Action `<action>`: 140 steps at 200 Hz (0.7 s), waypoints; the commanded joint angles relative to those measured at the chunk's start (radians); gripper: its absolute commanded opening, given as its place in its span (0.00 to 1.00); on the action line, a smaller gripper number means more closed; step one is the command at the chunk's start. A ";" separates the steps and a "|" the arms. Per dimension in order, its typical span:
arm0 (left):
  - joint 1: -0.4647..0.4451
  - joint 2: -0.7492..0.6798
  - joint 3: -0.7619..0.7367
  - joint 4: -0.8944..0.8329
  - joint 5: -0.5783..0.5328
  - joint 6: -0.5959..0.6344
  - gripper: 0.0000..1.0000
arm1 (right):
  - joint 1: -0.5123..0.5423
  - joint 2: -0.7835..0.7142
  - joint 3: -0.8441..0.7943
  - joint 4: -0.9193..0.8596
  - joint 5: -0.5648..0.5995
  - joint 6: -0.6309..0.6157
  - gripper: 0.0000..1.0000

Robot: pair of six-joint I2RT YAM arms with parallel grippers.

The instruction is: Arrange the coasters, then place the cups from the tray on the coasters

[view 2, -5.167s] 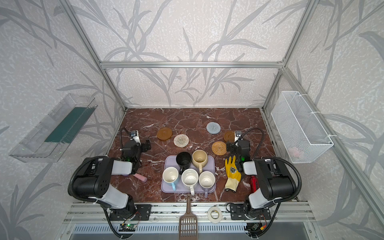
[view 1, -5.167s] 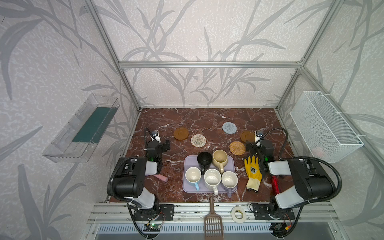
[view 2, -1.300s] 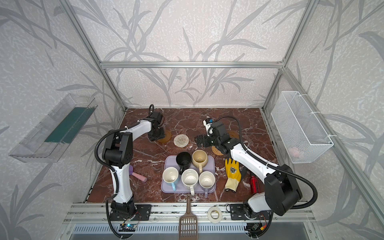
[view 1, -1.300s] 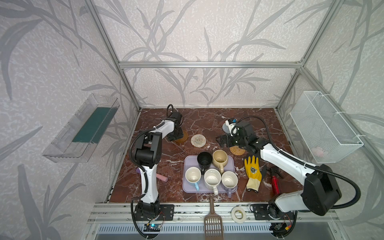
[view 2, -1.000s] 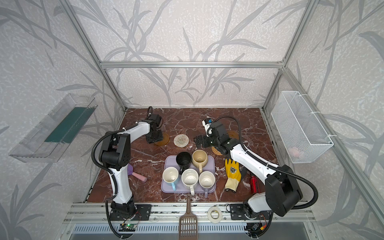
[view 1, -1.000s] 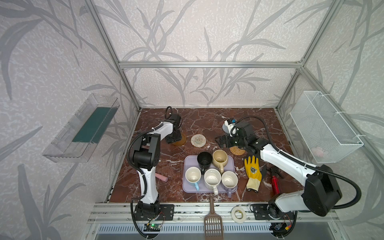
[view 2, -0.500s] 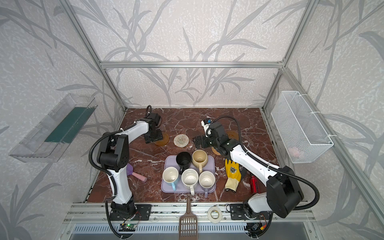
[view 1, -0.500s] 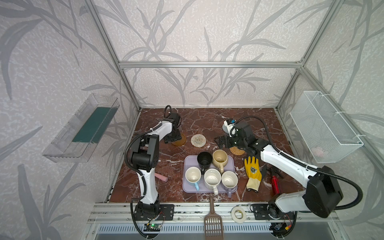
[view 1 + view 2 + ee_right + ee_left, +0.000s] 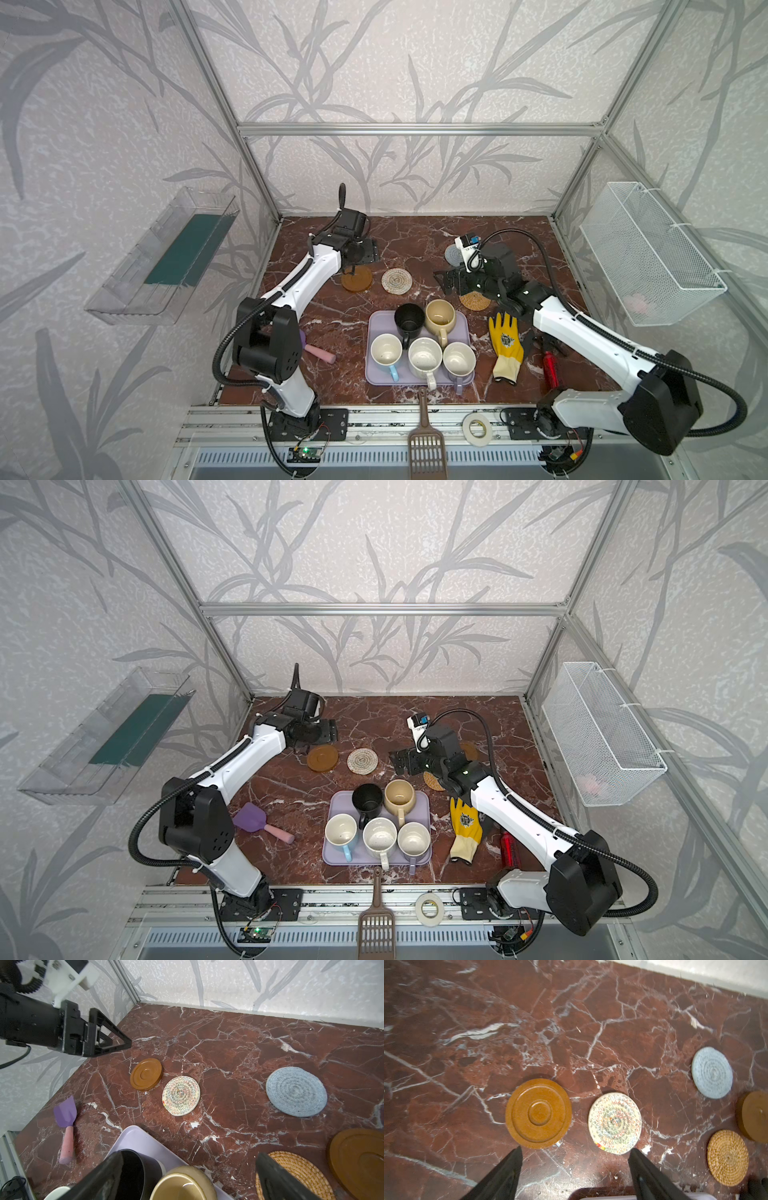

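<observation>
Your left pincer (image 9: 575,1148) hovers wide and empty close by the amber coaster (image 9: 538,1113), which lies flat on the desk (image 9: 591,1022) beside the cream woven coaster (image 9: 614,1123). Lift straight up so you don't nudge it. Your right pincer (image 9: 190,1154) gapes wide, seemingly empty, near the rattan coaster (image 9: 305,1169).

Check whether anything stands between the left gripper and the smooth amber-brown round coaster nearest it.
Nothing visible does. The left gripper hangs open over the red marble tabletop just short of the smooth amber-brown round coaster; the cream woven round coaster lies beside it, apart.
</observation>
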 commanded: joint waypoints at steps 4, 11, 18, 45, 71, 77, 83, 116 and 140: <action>-0.047 0.091 0.034 -0.027 0.041 0.108 0.82 | -0.035 -0.034 0.013 -0.034 -0.022 -0.007 0.99; -0.059 0.113 0.046 -0.034 0.049 0.124 0.81 | -0.045 -0.036 0.012 -0.033 -0.028 0.008 0.99; -0.069 0.133 0.059 -0.045 0.059 0.139 0.80 | -0.051 -0.037 0.010 -0.031 -0.034 0.022 0.99; -0.080 0.230 0.146 -0.114 0.077 0.165 0.76 | -0.067 -0.024 0.004 -0.030 -0.047 0.051 0.99; -0.087 0.295 0.219 -0.168 0.070 0.189 0.74 | -0.072 -0.005 0.009 -0.020 -0.059 0.064 0.99; -0.092 0.307 0.229 -0.176 0.062 0.196 0.73 | -0.073 -0.003 0.011 -0.019 -0.063 0.067 0.99; -0.096 0.317 0.238 -0.178 0.054 0.203 0.70 | -0.073 -0.001 0.012 -0.017 -0.065 0.068 0.99; -0.098 0.397 0.305 -0.236 0.051 0.202 0.65 | -0.074 0.002 0.007 -0.007 -0.055 0.082 0.99; -0.099 0.444 0.338 -0.266 0.080 0.197 0.63 | -0.074 0.002 0.000 -0.003 -0.055 0.086 0.99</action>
